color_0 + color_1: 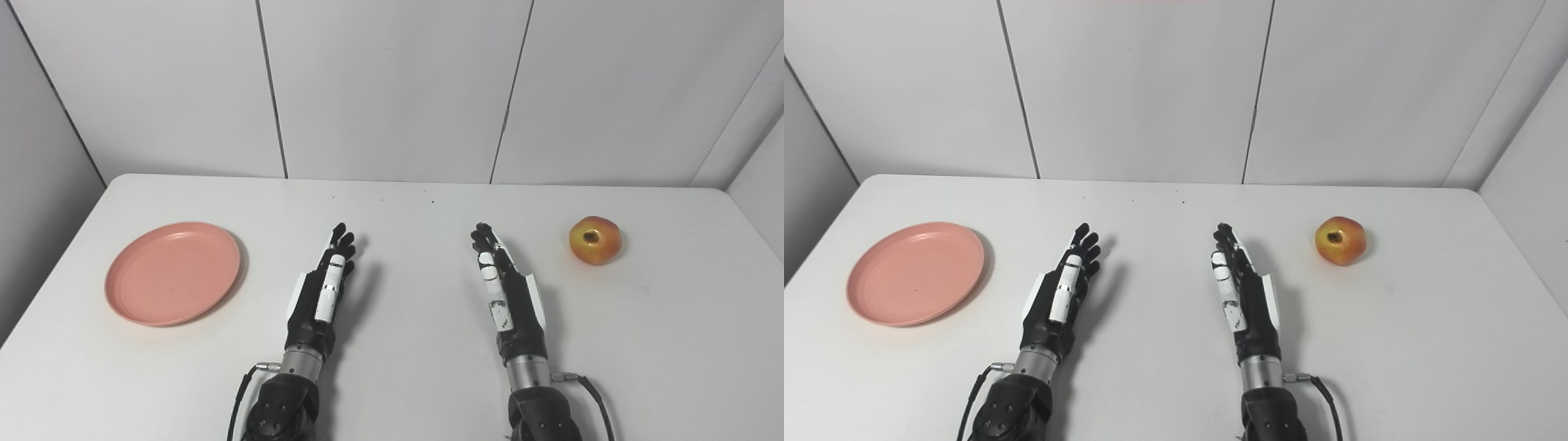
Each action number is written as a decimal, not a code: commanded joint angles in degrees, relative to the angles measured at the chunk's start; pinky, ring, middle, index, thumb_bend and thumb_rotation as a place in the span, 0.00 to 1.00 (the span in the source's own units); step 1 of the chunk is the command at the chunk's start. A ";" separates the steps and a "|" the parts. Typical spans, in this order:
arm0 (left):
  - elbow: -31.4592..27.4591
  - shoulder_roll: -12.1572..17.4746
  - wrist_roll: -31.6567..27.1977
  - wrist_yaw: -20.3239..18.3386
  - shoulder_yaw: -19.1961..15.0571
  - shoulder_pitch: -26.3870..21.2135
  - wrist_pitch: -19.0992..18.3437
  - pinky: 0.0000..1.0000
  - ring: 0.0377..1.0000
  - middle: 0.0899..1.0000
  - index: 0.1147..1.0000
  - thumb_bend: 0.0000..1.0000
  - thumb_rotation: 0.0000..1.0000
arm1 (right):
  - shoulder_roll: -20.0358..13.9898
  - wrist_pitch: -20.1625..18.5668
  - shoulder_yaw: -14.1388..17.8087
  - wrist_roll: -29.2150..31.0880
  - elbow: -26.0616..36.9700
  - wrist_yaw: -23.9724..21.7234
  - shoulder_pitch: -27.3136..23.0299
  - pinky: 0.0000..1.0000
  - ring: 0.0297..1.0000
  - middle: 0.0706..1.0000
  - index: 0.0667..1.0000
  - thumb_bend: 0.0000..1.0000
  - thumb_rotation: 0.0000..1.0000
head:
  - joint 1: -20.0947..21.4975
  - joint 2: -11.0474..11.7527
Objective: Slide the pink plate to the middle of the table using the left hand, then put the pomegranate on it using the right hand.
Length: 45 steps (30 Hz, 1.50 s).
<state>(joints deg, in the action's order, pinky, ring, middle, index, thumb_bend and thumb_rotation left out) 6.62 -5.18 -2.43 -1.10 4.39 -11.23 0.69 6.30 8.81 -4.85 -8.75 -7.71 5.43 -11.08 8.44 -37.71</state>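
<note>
Pink plate (pixel 172 272) sits at the table's (pixel 404 380) left side, pomegranate (pixel 595 240) far right, each on its hand's side. Left hand (pixel 321 288) and right hand (pixel 505 288) rest mid-table between them, fingers extended, holding nothing. Task unstarted.

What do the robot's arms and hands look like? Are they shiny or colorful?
Not colorful. Each robot hand, the left robot hand and the right robot hand, is mostly black with slim fingers and white panels on the thumb and outer edge. A shiny silver metal ring forms each wrist, and the forearms below are black. A thin black cable with a small metal plug loops out beside each wrist.
</note>
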 commanded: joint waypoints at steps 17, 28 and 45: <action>-1.21 -0.33 -0.03 -0.18 -0.09 -1.12 0.91 0.97 0.97 0.97 0.96 0.29 1.00 | 0.50 0.53 -0.25 -0.25 -0.06 0.39 0.19 0.92 0.91 0.88 0.89 0.58 1.00 | -0.05 -0.05; -1.62 -0.41 -0.28 -0.31 -0.11 -1.01 0.63 0.97 0.97 0.97 0.96 0.30 1.00 | 0.66 0.03 -0.18 -0.17 0.14 0.38 0.24 0.94 0.91 0.88 0.89 0.59 1.00 | -0.05 -0.09; 1.84 -2.80 3.27 1.91 1.81 -0.96 2.06 0.98 0.97 0.97 0.95 0.33 0.97 | -2.71 2.78 1.37 2.81 -1.47 -1.35 0.97 0.95 0.91 0.89 0.90 0.60 1.00 | -15.03 4.27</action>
<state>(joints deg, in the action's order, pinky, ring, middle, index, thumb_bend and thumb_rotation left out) 7.89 -6.73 -0.08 0.29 5.41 -11.26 1.38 5.11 9.21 -4.26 -6.51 -7.90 4.75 -11.06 -6.50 -33.40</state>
